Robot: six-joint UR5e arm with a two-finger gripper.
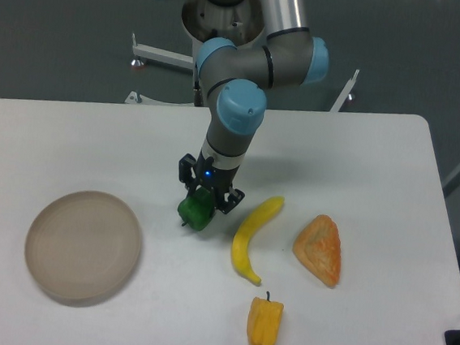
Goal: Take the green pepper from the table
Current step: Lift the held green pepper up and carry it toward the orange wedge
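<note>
The gripper point(204, 196) stands low over the desk point(362, 153), its two dark fingers drawn in against the sides of the green pepper point(195, 212), pinching it. The pepper sits directly under and slightly in front of the gripper, its upper part hidden between the fingers; whether it rests on the desk or is just off it cannot be told. It is small, glossy and dark green, blocky with rounded lobes, and a short thin stem pokes out at its lower left.

The desk is a broad, flat, matte white top with rounded corners. The arm above the gripper is smooth grey metal with light-blue caps at the joints.

To the left of the gripper and nearer the camera, well apart, lies a round plate point(83, 245), beige, matte and shallow, with a low raised rim; nothing lies in it. Just to the right of the gripper lies a banana point(252, 237), long, curved and smooth yellow, close to the pepper but not touching it. Farther right is a wedge-shaped orange piece point(320, 249) with a rough, mottled surface and a paler edge. In front of the gripper and to the right, near the desk's front edge, lies a yellow-orange pepper point(264, 322), lobed and blocky, with a thin dark stem pointing away from the camera.
</note>
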